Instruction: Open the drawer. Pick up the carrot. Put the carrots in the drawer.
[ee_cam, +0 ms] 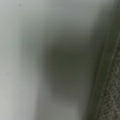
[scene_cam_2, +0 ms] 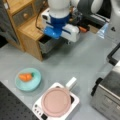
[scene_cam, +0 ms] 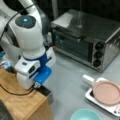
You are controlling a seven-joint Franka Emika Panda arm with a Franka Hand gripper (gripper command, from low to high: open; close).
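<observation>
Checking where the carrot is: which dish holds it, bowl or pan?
The round teal bowl holds the stubby orange carrot; the round pink pan on the white electric cooker is bare. The end effector is at the dark grey metal drawer.

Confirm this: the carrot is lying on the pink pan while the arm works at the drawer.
Not right. The carrot lies in the teal bowl, as a front view shows; the pink pan is bare. The gripper is down at the partly open drawer.
</observation>
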